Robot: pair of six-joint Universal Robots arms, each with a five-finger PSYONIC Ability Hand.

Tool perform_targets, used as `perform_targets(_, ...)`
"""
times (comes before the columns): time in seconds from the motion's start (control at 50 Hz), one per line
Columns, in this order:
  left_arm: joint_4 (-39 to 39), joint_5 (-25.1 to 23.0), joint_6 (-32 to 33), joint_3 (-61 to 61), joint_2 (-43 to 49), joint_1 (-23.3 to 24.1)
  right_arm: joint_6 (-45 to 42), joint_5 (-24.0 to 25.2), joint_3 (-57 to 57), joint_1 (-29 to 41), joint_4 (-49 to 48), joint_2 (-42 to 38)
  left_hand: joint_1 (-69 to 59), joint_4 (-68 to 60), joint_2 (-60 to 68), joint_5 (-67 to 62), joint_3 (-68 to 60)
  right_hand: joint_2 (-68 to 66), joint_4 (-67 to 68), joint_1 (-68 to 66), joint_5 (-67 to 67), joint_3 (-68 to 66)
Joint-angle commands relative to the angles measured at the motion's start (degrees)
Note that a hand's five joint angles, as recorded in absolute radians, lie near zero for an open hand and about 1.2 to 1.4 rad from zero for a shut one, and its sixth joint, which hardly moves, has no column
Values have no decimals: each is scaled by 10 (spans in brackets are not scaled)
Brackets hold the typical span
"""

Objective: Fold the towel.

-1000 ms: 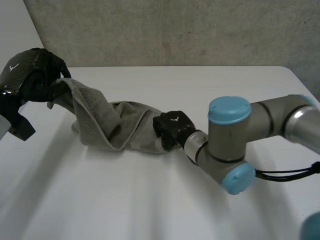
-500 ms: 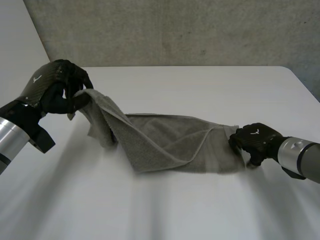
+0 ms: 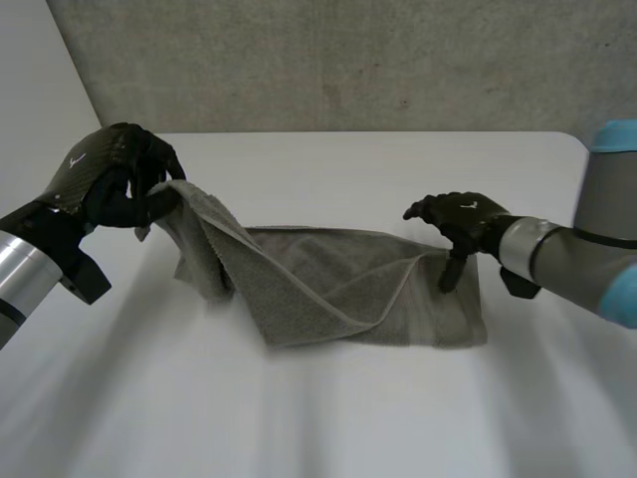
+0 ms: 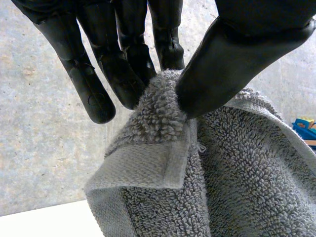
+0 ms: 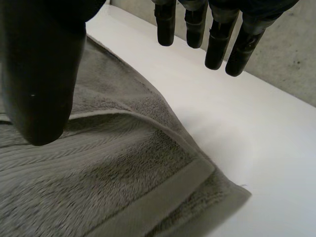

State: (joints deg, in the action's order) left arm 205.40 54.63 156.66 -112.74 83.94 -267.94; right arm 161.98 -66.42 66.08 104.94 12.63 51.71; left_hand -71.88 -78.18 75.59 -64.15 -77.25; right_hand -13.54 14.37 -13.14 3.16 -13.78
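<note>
A grey towel [image 3: 338,284] lies stretched across the middle of the white table [image 3: 328,408], partly doubled over itself. Its left end rises off the table to my left hand [image 3: 111,184], which is shut on a towel corner [image 4: 158,123], thumb pinching it against the fingers. My right hand [image 3: 460,221] hovers just above the towel's right end, open, fingers spread and holding nothing. In the right wrist view the towel's right corner [image 5: 207,187] lies flat on the table under that hand [image 5: 39,74].
A rough grey wall [image 3: 348,60] runs behind the table's far edge. Bare white table lies in front of the towel and to its right. Small coloured objects [image 4: 306,127] show far off past the towel in the left wrist view.
My right hand pulled the towel's right end out to the right, let it go and lifted off it with fingers spread. The left hand came nearer, still holding its corner.
</note>
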Motion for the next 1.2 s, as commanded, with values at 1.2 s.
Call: perform_targets(1.2, -134, 9, -89, 237, -28, -96, -21, 64, -163, -125, 160, 231, -81, -18, 44, -58, -28, -665, 656, -669, 668, -662)
